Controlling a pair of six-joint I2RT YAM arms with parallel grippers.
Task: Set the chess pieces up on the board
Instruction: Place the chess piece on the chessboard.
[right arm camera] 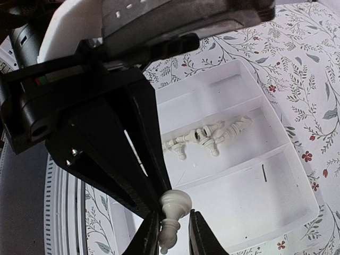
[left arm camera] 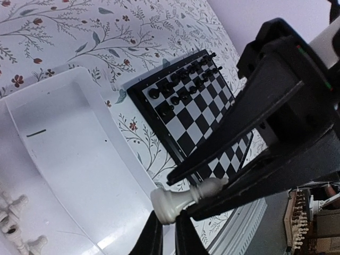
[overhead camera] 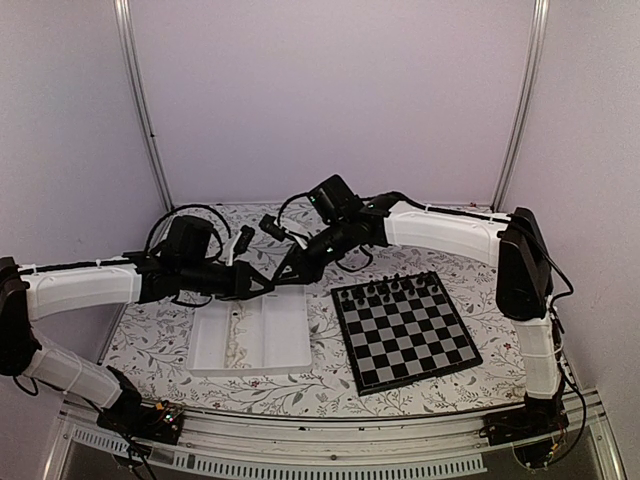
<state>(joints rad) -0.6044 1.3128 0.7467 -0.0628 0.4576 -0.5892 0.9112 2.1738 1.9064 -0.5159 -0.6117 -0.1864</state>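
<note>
Left jaws are pinched shut on the wide end of one white piece (left arm camera: 175,202), and the right jaws sit close around its thin end, but I cannot tell if they grip it. Black pieces (overhead camera: 390,288) stand on the board (overhead camera: 415,345) beside the jaws, while the white pieces (right arm camera: 207,135) lie in the tray (right arm camera: 276,175) under them, so much is left. Wrist views show the held piece; the top view shows the whole board.

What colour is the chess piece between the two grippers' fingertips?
Cream-white. The chess piece shows best in the left wrist view.
</note>
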